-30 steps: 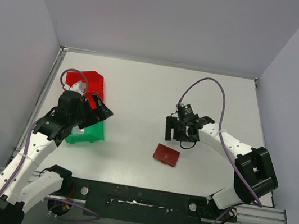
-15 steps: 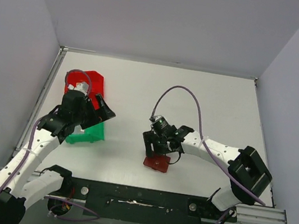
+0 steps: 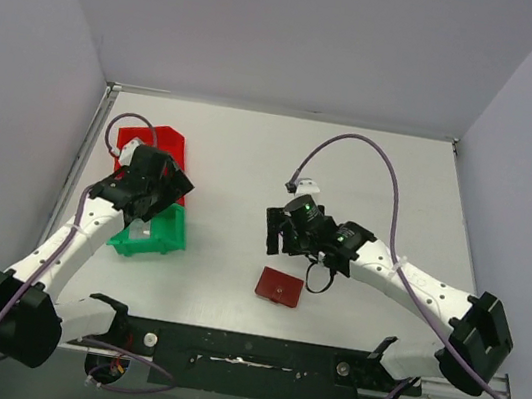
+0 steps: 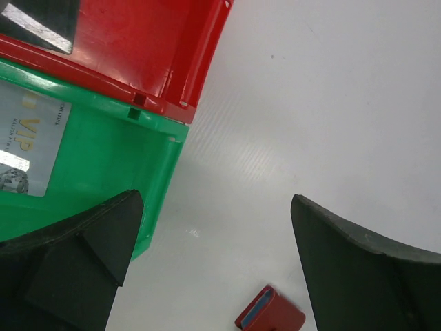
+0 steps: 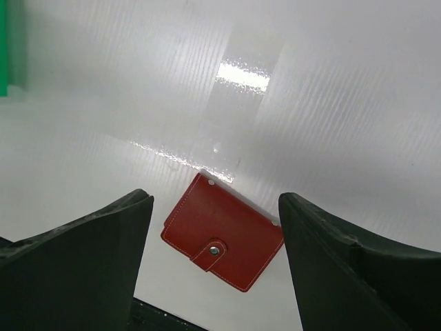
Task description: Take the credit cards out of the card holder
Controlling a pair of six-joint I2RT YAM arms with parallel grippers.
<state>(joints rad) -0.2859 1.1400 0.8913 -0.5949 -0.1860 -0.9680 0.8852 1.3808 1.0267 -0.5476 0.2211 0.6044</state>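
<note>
One red bin (image 3: 168, 144) touches green bin (image 3: 164, 234); card holder (image 3: 278, 287) lies apart.

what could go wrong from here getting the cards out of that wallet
1. The wallet lies flat and snapped shut on the glossy table; the open right gripper above it may only push it along rather than lift it.
2. It sits close to the table's near edge, so a nudge could send it off.
3. The left gripper hangs open over by the green bin, too far to steady the wallet.
</note>
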